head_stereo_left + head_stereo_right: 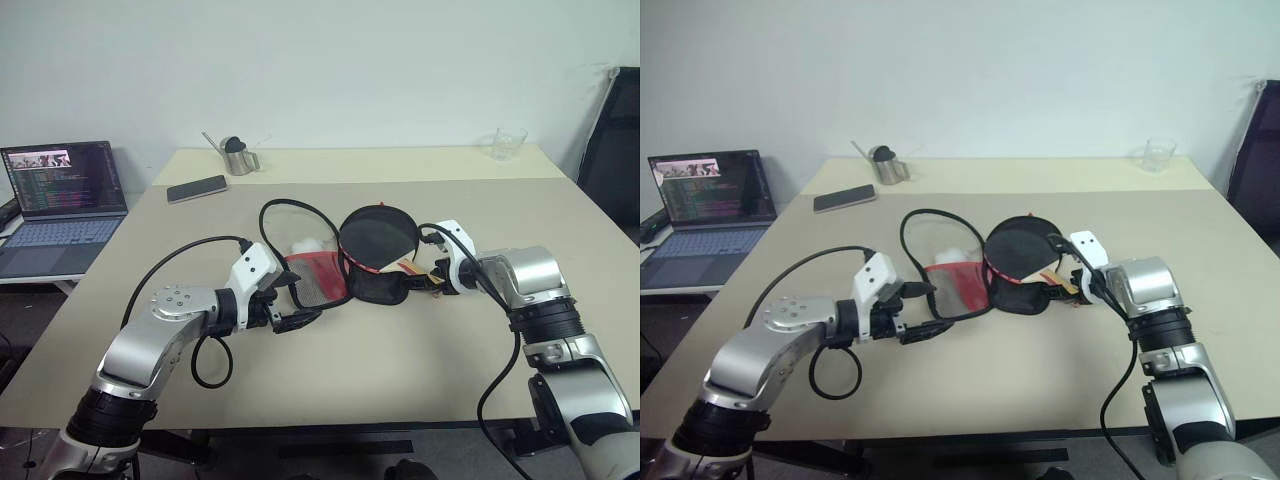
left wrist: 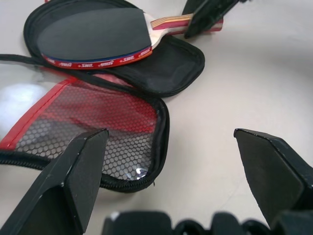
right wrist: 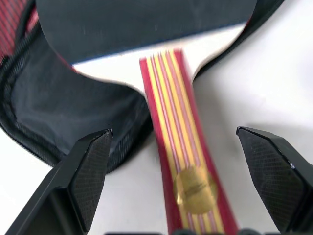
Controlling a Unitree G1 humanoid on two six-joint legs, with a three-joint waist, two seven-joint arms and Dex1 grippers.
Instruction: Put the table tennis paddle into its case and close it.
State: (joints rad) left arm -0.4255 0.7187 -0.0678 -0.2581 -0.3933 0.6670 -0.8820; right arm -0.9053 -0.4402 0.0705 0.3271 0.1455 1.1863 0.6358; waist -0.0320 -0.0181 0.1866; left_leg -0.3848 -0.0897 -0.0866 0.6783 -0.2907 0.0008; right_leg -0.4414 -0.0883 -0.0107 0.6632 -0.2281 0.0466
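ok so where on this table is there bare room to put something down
Free: the wide stretch between the phone and the glass, the near edge of the table in front of both grippers, and the right side beyond the right gripper. Crowded: the middle, where the open case, paddle, cable and left gripper bunch together.

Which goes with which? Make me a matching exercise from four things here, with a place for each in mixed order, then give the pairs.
Things:
1. table tennis paddle
2. phone
3. laptop
4. glass

Places:
A. far right corner of the table
B. off the table, beside its left edge, screen lit
C. lying on the black half of the open case, handle sticking out
D. flat on the table near the metal cup

Pairs: 1-C, 2-D, 3-B, 4-A
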